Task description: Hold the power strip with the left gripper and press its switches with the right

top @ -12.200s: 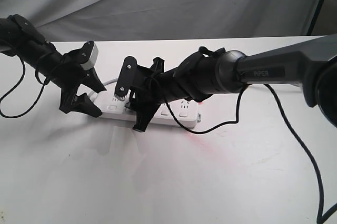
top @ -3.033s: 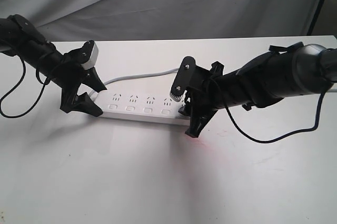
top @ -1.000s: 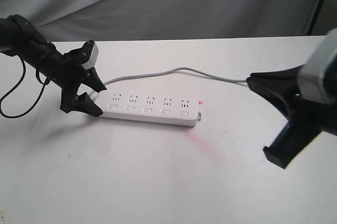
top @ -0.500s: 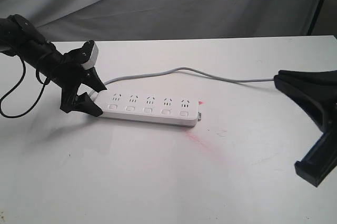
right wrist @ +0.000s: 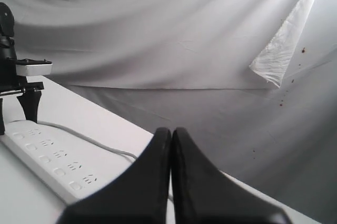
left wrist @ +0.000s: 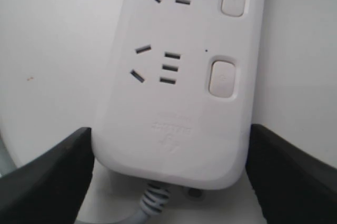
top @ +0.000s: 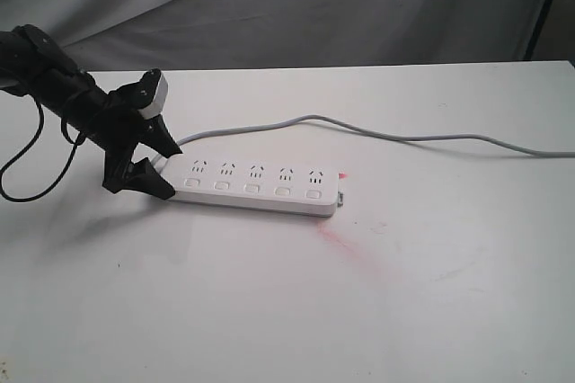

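**Strip braced at cord end; presser arm clear**

Position: power strip point(top: 256, 187) lies flat on the desk point(top: 269, 311), in its left half and nearer the far edge, long axis roughly along that edge. The grey cord point(top: 359, 129) leaves the left end, curves toward the far edge, then runs off at the right edge.

Tools: left gripper point(top: 167, 171) has its jaws spread wide and clamped across the strip's width at the cord end. In the wrist view a finger presses each long side. Right gripper point(right wrist: 171, 132) has its fingers together, holds nothing, and is up off the desk, well apart from the strip.

Handling (judgement): rigid, light, smooth plastic that probably slides easily on the desk. Best held by the long sides, clear of the sockets and switches point(top: 252, 189). A press on the far switch could pivot the strip about the clamped end, so push straight down.
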{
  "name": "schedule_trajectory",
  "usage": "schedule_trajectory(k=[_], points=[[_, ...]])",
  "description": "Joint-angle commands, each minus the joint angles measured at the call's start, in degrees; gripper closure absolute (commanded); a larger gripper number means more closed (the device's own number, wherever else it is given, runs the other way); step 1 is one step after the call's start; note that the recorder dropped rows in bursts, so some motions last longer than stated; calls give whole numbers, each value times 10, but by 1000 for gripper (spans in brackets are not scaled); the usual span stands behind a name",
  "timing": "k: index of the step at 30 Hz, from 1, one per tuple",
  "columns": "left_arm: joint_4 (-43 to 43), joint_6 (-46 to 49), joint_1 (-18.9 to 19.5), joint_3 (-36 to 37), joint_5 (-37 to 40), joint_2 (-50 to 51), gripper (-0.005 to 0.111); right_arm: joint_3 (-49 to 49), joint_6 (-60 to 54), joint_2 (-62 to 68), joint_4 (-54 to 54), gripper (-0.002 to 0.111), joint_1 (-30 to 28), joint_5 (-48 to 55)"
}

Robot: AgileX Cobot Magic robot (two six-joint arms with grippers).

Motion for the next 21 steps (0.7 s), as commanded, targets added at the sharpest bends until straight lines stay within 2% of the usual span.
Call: schedule_trajectory(k=[1, 6, 9, 12, 15, 17, 19, 21], points=[[-2, -3, -4, -2, -8, 0, 37, 16, 14, -9, 2, 108, -4, -6], [-2, -3, -4, -2, -8, 0, 37, 16, 16, -9, 3, 108, -4, 2], [-2, -3, -4, -2, -8, 0, 37, 20, 99, -9, -39, 108, -4, 2], [-2, -3, -4, -2, -8, 0, 37, 28, 320, -9, -260, 108, -4, -14], [-2, -3, -4, -2, -8, 0, 37, 48, 633, -11, -554, 108, -4, -23], [-2, -3, -4, -2, -8, 0, 37, 65, 785, -27, -698, 108, -4, -24], [-2, -3, -4, -2, -8, 0, 37, 81, 877, -52, -789, 108, -4, -23], [-2, -3, -4, -2, -8, 0, 37, 88, 896, -81, -799, 108, -4, -14]])
